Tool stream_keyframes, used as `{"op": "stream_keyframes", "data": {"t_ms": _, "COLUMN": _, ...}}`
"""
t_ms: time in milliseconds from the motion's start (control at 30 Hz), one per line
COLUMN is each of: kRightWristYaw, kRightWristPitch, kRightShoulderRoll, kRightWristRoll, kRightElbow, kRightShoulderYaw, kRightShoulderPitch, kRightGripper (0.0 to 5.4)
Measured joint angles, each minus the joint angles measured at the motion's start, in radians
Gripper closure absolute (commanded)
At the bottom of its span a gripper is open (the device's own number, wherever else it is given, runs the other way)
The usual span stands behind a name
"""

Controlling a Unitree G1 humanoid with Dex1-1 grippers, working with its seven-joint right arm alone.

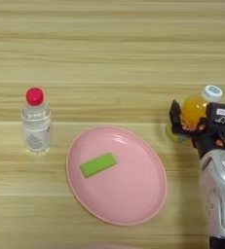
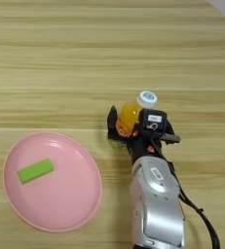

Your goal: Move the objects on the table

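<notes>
The hand (image 2: 128, 127) is open around the juice bottle (image 2: 128, 116), one black finger on the bottle's left flank and the hand's body against its right, not yet gripping the orange belly below the white-blue cap (image 2: 147, 99). The bottle leans away from the arm, cap pointing up and right, its base at or just above the table (image 2: 109, 53); whether it has lifted clear cannot be told. It looks small and light, though the liquid inside probably gives it some heft and may slosh when swung. The thin plastic wall should yield a little under pressure, and the smooth label could slip, so a hold across the widest part of the body seems sounder than one at the narrow neck. Just to the hand's left lies the pink plate (image 1: 148, 160), with a green block (image 1: 98, 164) resting inside it. Far to the hand's left, beyond the plate, the clear bottle (image 1: 36, 127) with its red cap (image 1: 34, 96) stands upright; it would likely handle the same way, best taken mid-body.
</notes>
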Motion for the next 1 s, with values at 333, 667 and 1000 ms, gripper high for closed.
{"op": "stream_keyframes", "data": {"t_ms": 333, "kRightWristYaw": 0.010, "kRightWristPitch": -0.041, "kRightShoulderRoll": -0.005, "kRightWristRoll": 0.000, "kRightElbow": 0.036, "kRightShoulderYaw": 0.004, "kRightShoulderPitch": -0.002, "kRightGripper": 0.88}}
{"op": "stream_keyframes", "data": {"t_ms": 667, "kRightWristYaw": 0.019, "kRightWristPitch": -0.062, "kRightShoulderRoll": -0.005, "kRightWristRoll": 0.002, "kRightElbow": 0.046, "kRightShoulderYaw": 0.009, "kRightShoulderPitch": -0.003, "kRightGripper": 1.87}}
{"op": "stream_keyframes", "data": {"t_ms": 1000, "kRightWristYaw": 0.018, "kRightWristPitch": -0.087, "kRightShoulderRoll": 0.003, "kRightWristRoll": -0.026, "kRightElbow": 0.080, "kRightShoulderYaw": 0.082, "kRightShoulderPitch": -0.038, "kRightGripper": 1.96}}
